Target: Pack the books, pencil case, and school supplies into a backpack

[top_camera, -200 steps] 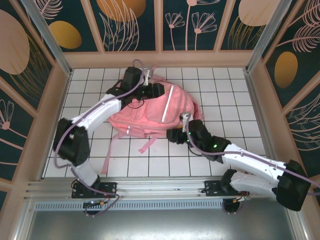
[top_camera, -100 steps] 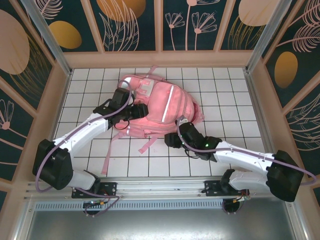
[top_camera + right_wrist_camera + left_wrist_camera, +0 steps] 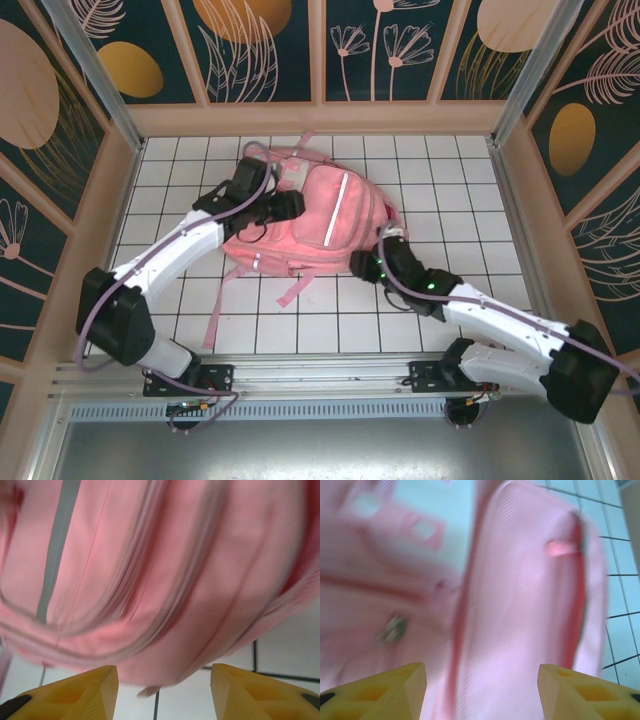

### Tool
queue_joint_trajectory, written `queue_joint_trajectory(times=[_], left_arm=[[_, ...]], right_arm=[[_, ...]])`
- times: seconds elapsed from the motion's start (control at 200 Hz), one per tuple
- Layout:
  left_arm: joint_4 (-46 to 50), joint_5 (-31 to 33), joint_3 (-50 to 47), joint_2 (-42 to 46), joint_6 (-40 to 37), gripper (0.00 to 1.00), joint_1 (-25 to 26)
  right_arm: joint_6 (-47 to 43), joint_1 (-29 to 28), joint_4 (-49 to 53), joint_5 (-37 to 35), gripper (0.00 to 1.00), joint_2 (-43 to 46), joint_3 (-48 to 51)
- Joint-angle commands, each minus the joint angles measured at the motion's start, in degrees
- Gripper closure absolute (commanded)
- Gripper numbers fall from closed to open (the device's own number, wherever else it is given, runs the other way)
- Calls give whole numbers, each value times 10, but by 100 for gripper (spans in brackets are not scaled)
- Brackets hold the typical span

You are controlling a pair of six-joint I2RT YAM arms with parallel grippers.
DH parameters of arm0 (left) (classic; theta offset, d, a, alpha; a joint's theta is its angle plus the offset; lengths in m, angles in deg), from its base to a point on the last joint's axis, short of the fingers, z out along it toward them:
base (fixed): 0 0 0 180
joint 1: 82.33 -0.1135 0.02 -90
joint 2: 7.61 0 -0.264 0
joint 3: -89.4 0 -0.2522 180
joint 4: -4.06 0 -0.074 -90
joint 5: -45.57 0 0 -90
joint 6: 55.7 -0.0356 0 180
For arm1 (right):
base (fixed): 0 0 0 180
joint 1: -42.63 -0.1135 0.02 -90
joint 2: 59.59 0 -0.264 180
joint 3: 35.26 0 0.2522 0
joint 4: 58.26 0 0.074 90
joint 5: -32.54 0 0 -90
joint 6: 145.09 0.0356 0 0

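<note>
The pink backpack (image 3: 345, 215) with a silvery stripe lies on its side in the middle of the tiled table. My left gripper (image 3: 290, 205) hovers at its left side, open; in the left wrist view the yellow fingers (image 3: 395, 685) stand wide apart, with blurred pink backpack (image 3: 520, 605) fabric ahead. My right gripper (image 3: 362, 262) is open at the bag's front right edge. In the right wrist view my right gripper (image 3: 164, 672) faces the backpack (image 3: 165, 570) edge above white tile. The books, pencil case and school supplies are out of view.
Pink straps (image 3: 215, 320) trail from the backpack toward the front left of the table, and a shorter strap (image 3: 290, 290) lies in front of it. Wooden walls (image 3: 120, 200) enclose the white tiled table (image 3: 450, 200) on three sides.
My left gripper dropped from the bag's back edge to its left side, then rose a little. The right gripper slid left, then back up to the bag's front right edge. The backpack stayed where it was.
</note>
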Motion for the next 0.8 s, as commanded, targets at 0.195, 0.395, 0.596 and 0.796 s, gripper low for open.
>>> queue_joint_trajectory(times=[0.195, 0.395, 0.596, 0.796], left_arm=[[78, -31, 226, -206, -80, 38, 44], [74, -63, 267, -262, -82, 48, 72], [92, -58, 271, -291, -106, 79, 94], [27, -106, 124, -198, -174, 100, 101]], right_arm=[[2, 101, 55, -27, 46, 69, 9], [-9, 127, 46, -7, 46, 82, 27], [-15, 140, 33, 12, 46, 82, 40], [-35, 166, 5, 29, 46, 70, 35]])
